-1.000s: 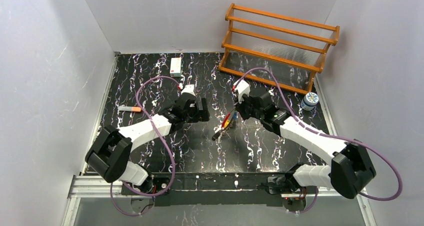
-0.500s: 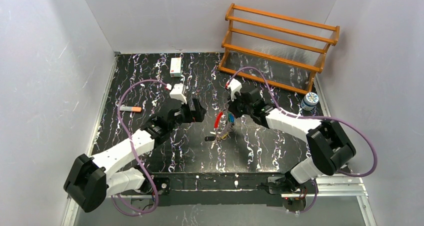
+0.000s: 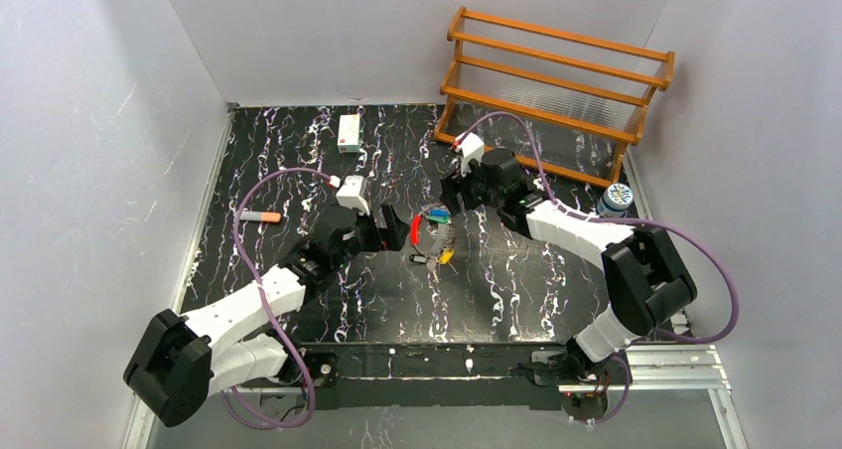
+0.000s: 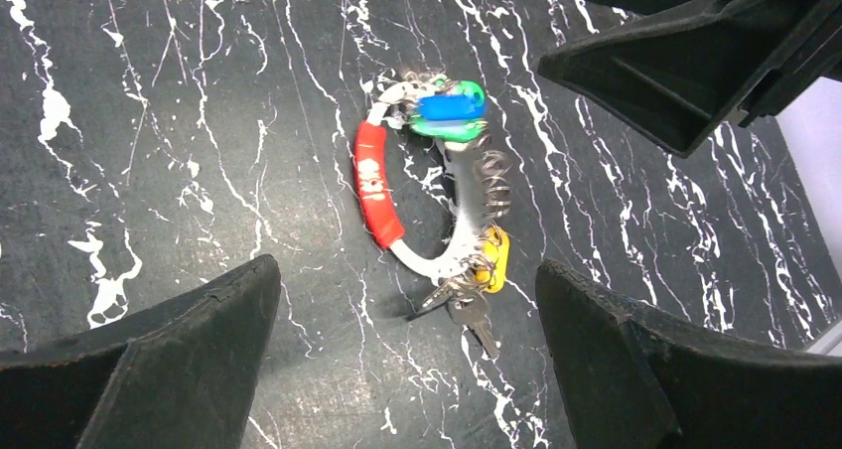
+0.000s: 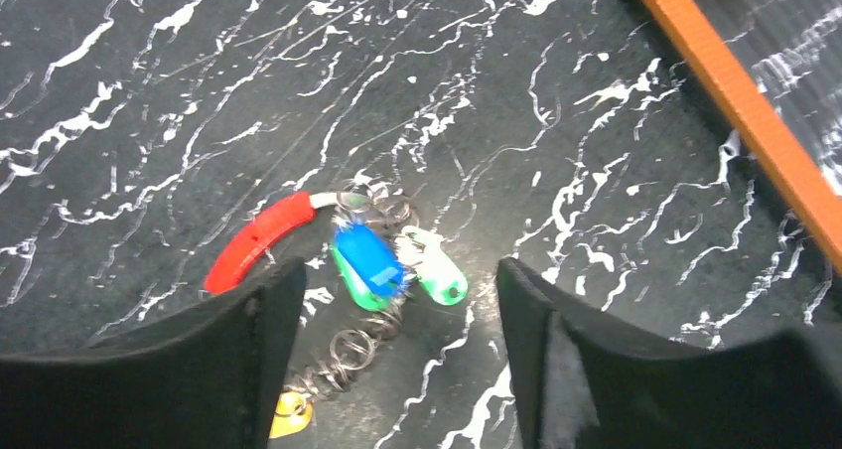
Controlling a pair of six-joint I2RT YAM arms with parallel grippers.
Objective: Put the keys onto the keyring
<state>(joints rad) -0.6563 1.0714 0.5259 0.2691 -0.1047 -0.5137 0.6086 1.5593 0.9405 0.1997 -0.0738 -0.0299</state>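
I saw green- and blue-tagged keys touching the red-segmented metal keyring. The left gripper and right gripper flanked it, both wide and empty.

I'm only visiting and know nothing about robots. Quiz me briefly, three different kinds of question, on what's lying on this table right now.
1. True or false: the thin metal keyring with a red plastic segment lies flat on the black marbled table, gripped by neither arm's jaws.
2. Which tag hangs at the opposite end of the ring from the blue oval tag? A) yellow tag B) purple tag C) white tag
3. Fill in: the orange wooden rack stands at the table's far ____ side.

Key: 1 true; 2 A; 3 right.
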